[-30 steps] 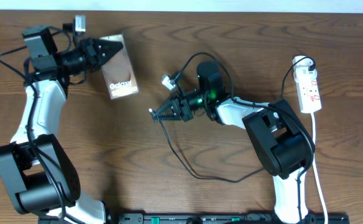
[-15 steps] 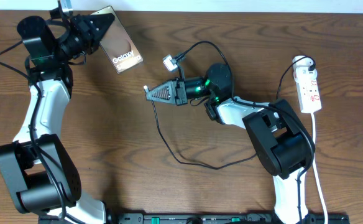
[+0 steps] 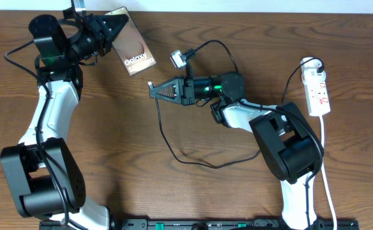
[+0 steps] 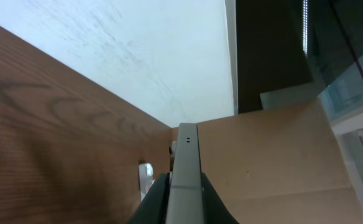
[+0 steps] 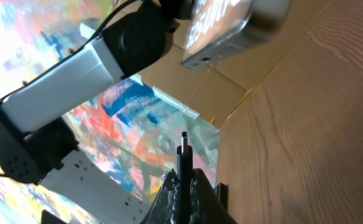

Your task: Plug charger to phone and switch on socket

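Landmark = phone point(image 3: 134, 53).

Phone: held tilted above table point(image 3: 110, 147), lettering up, close to far table edge. Gripped at upper-left end by L gripper point(image 3: 115, 29), clenched on it. In L wrist view seen edge-on, pinched between both fingers point(image 4: 153, 200).

R gripper point(image 3: 154, 91): just below-right of phone, near, not touching. Clamped on charger point(image 3: 174, 150) right behind tip point(image 5: 183, 140). Tip sticking out past fingertips, aimed at phone's lower end. In R wrist view phone end sits up-right of tip, apart from it.

Charger lead: hanging from R gripper, looping over table below-right of phone, then lost under R arm point(image 3: 282, 140).

Socket point(image 3: 318, 89): far right of phone, well apart, flat on table by right edge. White cord point(image 3: 326, 172) trailing toward near edge. Black lead at its far end, can't tell if charger's plug.

In the way: L arm point(image 3: 46, 115) left of phone. Thick arm cable point(image 3: 228, 51) arcing right of phone, above R gripper.

Room: narrow strip of bare wood between tip and phone, broad bare wood below phone between both arms. Behind phone: table edge, white wall point(image 4: 138, 50), tan panel point(image 4: 268, 162).
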`<state>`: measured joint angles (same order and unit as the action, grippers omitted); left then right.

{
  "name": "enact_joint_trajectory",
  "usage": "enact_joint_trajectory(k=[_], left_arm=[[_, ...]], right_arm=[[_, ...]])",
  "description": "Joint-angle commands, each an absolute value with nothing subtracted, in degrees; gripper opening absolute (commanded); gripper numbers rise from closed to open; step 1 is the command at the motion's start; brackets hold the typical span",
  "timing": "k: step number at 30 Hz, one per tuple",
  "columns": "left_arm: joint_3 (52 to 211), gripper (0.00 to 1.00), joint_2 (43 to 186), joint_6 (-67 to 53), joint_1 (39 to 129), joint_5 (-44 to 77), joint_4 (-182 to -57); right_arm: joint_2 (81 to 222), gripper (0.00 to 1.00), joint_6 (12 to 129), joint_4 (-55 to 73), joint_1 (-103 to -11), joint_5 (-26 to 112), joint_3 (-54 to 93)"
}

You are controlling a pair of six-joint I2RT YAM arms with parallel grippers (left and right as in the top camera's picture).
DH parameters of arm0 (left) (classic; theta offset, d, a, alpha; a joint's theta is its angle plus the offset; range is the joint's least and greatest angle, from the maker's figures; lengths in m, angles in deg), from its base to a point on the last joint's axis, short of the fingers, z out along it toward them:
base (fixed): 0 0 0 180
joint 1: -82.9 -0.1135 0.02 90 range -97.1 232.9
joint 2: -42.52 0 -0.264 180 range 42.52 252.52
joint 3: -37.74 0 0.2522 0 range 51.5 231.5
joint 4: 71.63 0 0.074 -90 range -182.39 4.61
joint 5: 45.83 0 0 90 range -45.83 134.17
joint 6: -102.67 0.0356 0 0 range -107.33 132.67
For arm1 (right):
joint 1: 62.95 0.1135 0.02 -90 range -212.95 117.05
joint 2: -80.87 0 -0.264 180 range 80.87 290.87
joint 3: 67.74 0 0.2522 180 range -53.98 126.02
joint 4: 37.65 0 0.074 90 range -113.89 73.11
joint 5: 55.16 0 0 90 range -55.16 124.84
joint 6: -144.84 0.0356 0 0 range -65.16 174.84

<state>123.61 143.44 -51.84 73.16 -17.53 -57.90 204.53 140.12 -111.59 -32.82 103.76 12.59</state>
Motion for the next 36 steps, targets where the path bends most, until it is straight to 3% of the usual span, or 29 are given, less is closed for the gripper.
enact_joint_trajectory(k=[1, 36], left_arm=[[124.29, 0.07, 142.48, -51.89, 73.08, -20.32, -56.88], [124.2, 0.08, 142.48, -47.56, 76.27, -24.45, -56.13]], right_arm=[[204.53, 0.01, 143.11, -114.17, -33.02, 102.47, 12.72], [204.53, 0.01, 143.11, -114.17, -34.03, 101.88, 12.72]])
